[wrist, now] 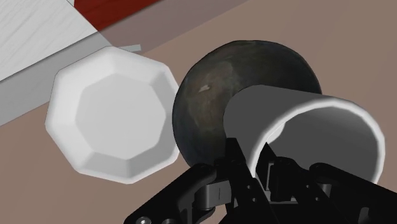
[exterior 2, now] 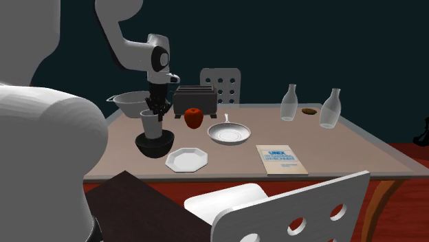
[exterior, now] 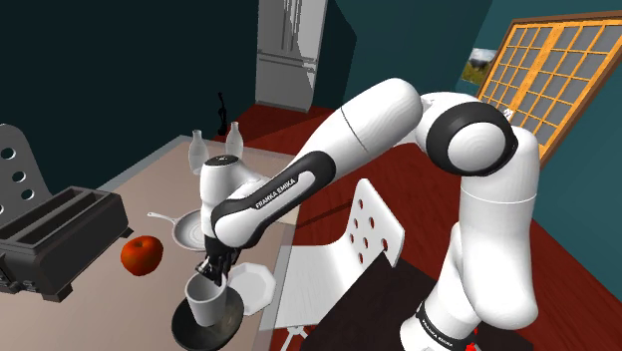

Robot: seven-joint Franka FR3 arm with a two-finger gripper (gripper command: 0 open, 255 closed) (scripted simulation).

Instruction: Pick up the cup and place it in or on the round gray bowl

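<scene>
A pale grey cup [exterior: 209,299] hangs upright in my black gripper [exterior: 217,269], whose fingers are shut on the cup's rim, one inside and one outside. The cup sits directly over a dark round bowl [exterior: 199,327] near the table's front edge, its base down within the bowl's rim; I cannot tell whether it touches. The second exterior view shows the cup [exterior 2: 151,124] in the bowl [exterior 2: 154,145] under the gripper [exterior 2: 155,108]. In the wrist view the gripper [wrist: 261,162] pinches the cup's wall [wrist: 305,127] in front of the bowl [wrist: 213,95].
A white octagonal plate [exterior 2: 186,159] lies right beside the bowl. A red apple [exterior 2: 194,117], a toaster [exterior 2: 196,100], a small pan [exterior 2: 229,133], a book [exterior 2: 280,159] and two glass bottles [exterior 2: 290,103] share the table. A white chair [exterior: 359,239] stands at the table's edge.
</scene>
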